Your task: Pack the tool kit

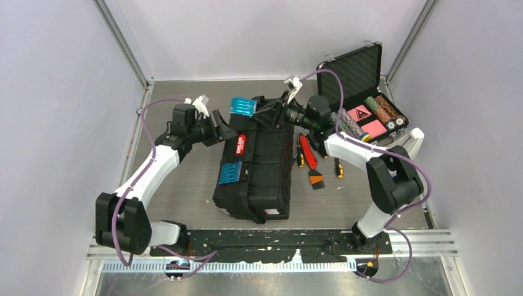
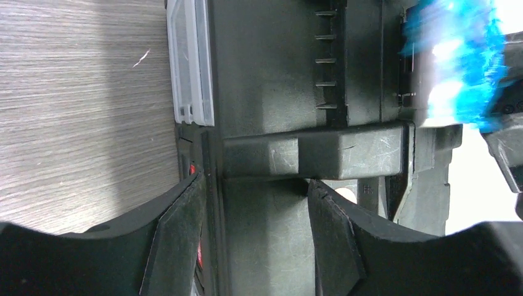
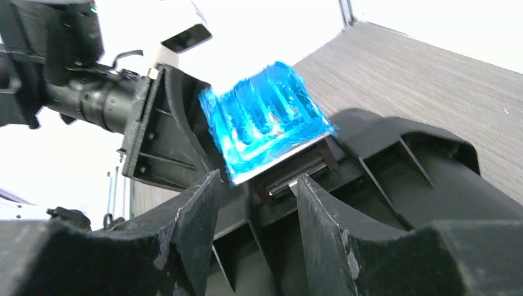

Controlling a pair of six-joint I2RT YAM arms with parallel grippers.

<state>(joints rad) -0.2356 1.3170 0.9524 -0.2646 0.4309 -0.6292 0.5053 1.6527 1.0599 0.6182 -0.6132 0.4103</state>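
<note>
One large black toolbox (image 1: 259,179) lies in the middle of the table (image 1: 191,179), and both arms work at its far end, in the upper centre of the top view. The hand tools (image 1: 308,151) lie loose on the table to the right of it (a red one and some yellow and black ones). So I judge that the packing is not yet begun and the step in hand is opening the box.

The left gripper (image 2: 256,185) is at the left side of the box, its fingers about half spread on both sides of a black ridge. A clear lid (image 2: 191,61) shows above them in the left wrist view. I cannot tell if the fingers press on the ridge.

The right gripper (image 3: 259,185) is at the right side, also half spread. Its fingers stand on both sides of the hinge under the blue latch (image 3: 265,117), and it holds nothing. This latch is lifted away from the box. The second blue latch (image 1: 229,172), lower in the top view, lies flat.

To do the step well, the left gripper should hold the box firmly so that it does not slide. The right one should push the latch at its free edge, not at the hinge. It should push slowly, because the plastic can snap back. After that, the second latch probably needs the same care.
</note>
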